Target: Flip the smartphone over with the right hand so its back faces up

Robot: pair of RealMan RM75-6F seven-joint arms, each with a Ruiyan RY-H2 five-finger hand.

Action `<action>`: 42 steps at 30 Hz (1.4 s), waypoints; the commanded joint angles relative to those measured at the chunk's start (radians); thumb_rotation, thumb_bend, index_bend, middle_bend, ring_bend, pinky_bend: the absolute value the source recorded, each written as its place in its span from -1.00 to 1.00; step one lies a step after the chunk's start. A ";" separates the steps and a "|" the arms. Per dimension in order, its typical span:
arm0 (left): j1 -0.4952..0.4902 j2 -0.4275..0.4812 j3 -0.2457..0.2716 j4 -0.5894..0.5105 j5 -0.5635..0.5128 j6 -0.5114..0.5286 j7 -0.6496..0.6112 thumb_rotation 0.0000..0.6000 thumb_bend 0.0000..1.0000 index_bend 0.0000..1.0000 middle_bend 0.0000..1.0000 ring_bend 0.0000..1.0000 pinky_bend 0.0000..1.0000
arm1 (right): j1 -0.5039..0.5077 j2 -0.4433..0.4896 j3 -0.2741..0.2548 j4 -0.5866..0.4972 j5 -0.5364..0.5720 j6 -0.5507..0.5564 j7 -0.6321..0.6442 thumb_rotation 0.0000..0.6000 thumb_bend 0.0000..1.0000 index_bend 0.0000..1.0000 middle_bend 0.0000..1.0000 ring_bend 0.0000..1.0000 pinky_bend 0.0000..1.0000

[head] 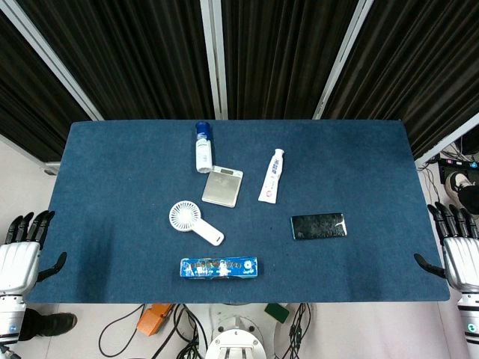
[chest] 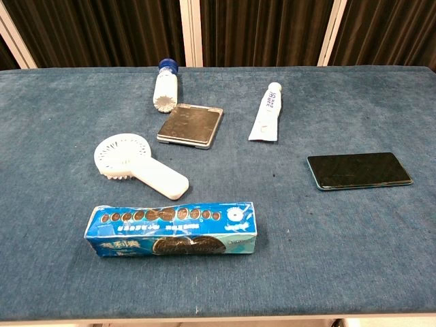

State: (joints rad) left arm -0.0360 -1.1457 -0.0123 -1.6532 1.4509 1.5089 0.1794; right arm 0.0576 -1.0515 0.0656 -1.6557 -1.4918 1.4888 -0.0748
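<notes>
The smartphone lies flat on the blue table, right of centre, its dark glossy screen facing up. My right hand hangs off the table's right edge, fingers apart and holding nothing, well to the right of the phone. My left hand hangs off the left edge, fingers likewise spread and empty. The chest view shows neither hand.
A blue cookie box lies near the front edge. A white handheld fan, a silver pocket scale, a white bottle with a blue cap and a toothpaste tube occupy the middle.
</notes>
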 commanded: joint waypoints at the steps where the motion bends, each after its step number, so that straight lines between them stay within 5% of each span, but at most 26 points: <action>1: -0.003 -0.003 -0.001 0.002 -0.002 -0.006 0.001 1.00 -0.36 -0.93 -0.89 -1.00 -1.00 | 0.007 -0.002 -0.001 -0.002 0.000 -0.012 -0.010 1.00 -0.43 -0.89 -0.79 -1.00 -0.89; 8: -0.005 -0.012 -0.004 0.003 0.008 -0.003 0.002 1.00 -0.36 -0.93 -0.89 -1.00 -1.00 | 0.080 -0.052 -0.006 -0.018 -0.018 -0.117 -0.103 1.00 -0.43 -0.82 -0.79 -1.00 -0.89; 20: -0.014 -0.027 -0.012 0.023 0.005 -0.018 -0.009 1.00 -0.36 -0.93 -0.89 -1.00 -1.00 | 0.288 -0.332 0.029 0.151 0.103 -0.440 -0.205 1.00 -0.43 -0.48 -0.79 -1.00 -0.86; 28: -0.019 -0.030 -0.017 0.044 -0.008 -0.033 -0.028 1.00 -0.36 -0.93 -0.89 -1.00 -1.00 | 0.346 -0.432 0.061 0.225 0.167 -0.476 -0.232 1.00 -0.43 -0.32 -0.79 -1.00 -0.85; 42: -0.023 -0.041 -0.018 0.076 -0.016 -0.049 -0.055 1.00 -0.36 -0.93 -0.89 -1.00 -1.00 | 0.381 -0.469 0.051 0.253 0.240 -0.508 -0.267 1.00 -0.43 -0.28 -0.79 -1.00 -0.85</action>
State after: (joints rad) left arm -0.0585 -1.1862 -0.0300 -1.5776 1.4349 1.4604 0.1250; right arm 0.4364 -1.5192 0.1175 -1.4044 -1.2537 0.9826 -0.3409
